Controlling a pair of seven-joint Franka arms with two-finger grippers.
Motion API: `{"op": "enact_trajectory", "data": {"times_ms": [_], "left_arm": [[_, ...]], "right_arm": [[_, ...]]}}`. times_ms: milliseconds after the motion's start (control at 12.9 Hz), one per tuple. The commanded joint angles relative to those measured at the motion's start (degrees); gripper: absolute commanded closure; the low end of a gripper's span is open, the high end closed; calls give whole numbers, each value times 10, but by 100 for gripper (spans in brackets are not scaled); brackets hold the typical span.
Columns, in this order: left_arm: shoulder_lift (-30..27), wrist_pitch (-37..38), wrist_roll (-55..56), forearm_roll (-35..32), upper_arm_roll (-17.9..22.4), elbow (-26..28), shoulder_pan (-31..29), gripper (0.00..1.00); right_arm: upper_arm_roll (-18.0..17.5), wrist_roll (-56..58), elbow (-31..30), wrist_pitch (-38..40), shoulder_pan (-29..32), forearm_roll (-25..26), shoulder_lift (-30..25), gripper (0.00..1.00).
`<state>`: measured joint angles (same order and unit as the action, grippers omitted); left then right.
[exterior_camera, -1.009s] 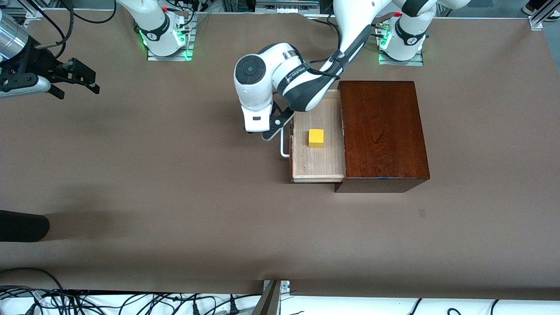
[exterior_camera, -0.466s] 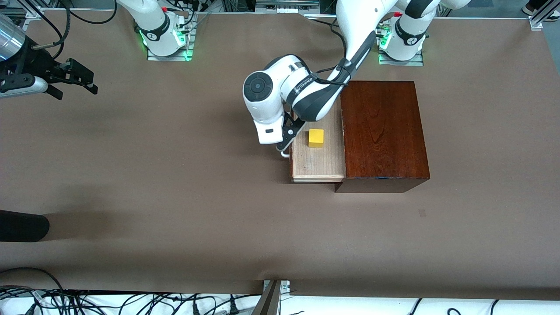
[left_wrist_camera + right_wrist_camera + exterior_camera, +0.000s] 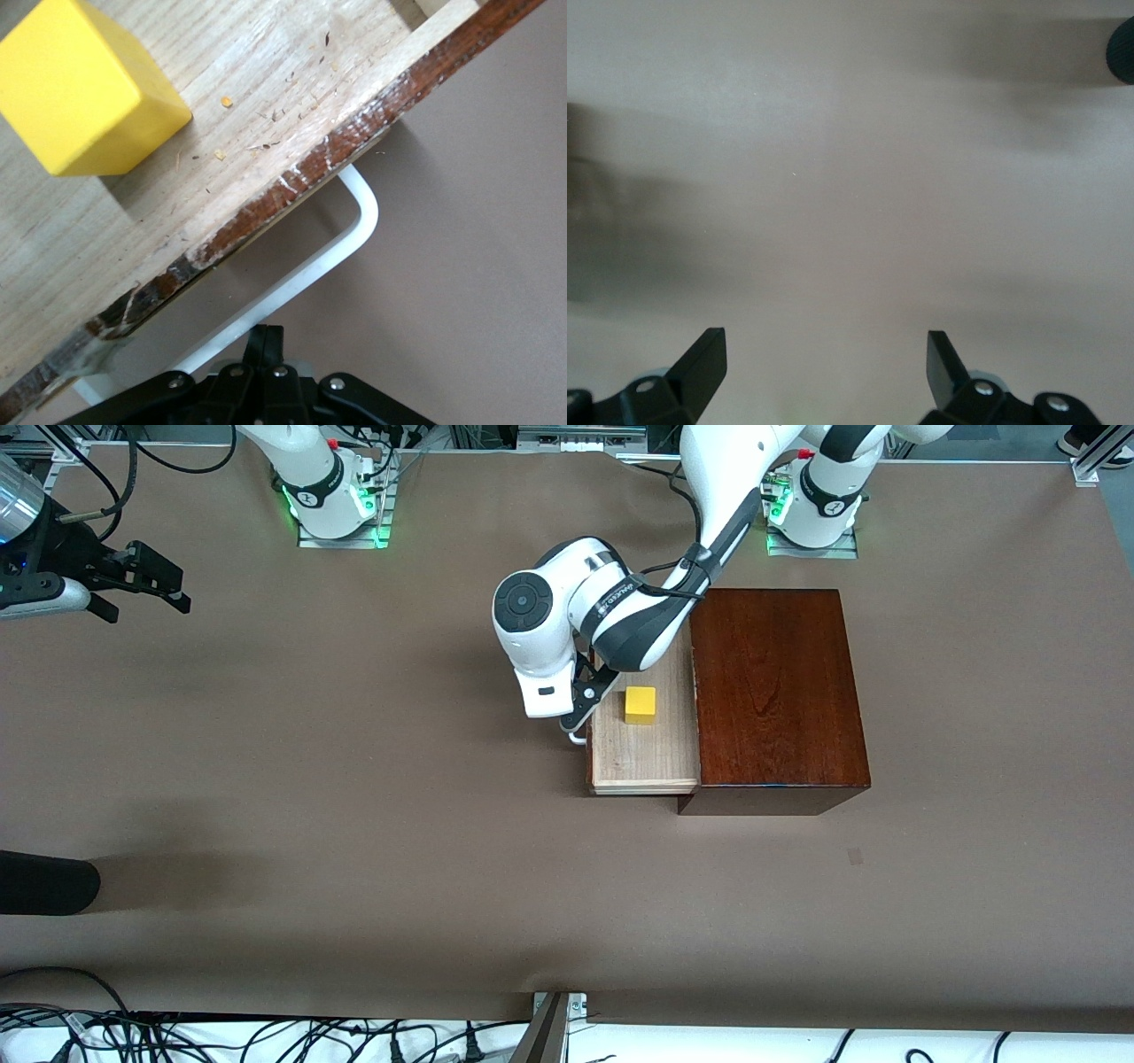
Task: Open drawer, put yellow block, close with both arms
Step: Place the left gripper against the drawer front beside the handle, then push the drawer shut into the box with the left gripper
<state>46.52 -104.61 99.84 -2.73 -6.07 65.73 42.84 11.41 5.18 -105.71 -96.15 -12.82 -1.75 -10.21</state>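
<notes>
The drawer point(image 3: 642, 753) stands pulled out of the dark wooden box point(image 3: 775, 691) toward the right arm's end of the table. The yellow block point(image 3: 640, 704) rests on its pale floor point(image 3: 266, 115), and the block fills the upper left corner of the left wrist view. My left gripper point(image 3: 578, 724) is shut with nothing between its fingers. Its tips point(image 3: 266, 338) sit against the outside of the white handle point(image 3: 301, 274). My right gripper point(image 3: 151, 607) hangs open and empty point(image 3: 824, 345) over bare table at the right arm's end.
A dark rounded object point(image 3: 44, 881) pokes in at the table's edge at the right arm's end, nearer the camera. Cables point(image 3: 221, 1036) run along the near edge. The left arm's elbow point(image 3: 532, 615) hangs over the drawer's farther part.
My shut left gripper has moved in toward the drawer front and come to rest at the handle. The drawer and block have not shifted. The right gripper drifted slightly outward.
</notes>
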Motion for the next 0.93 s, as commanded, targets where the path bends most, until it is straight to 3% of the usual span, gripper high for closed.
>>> {"op": "enact_trajectory", "data": {"times_ms": [0, 853], "left_arm": [[-21, 67, -45, -17, 32, 19, -2, 100], [-98, 78, -223, -43, 70, 142, -33, 100]], "right_arm": [[2, 10, 17, 14, 0, 10, 8, 0], [3, 6, 68, 14, 0, 10, 24, 0]]}}
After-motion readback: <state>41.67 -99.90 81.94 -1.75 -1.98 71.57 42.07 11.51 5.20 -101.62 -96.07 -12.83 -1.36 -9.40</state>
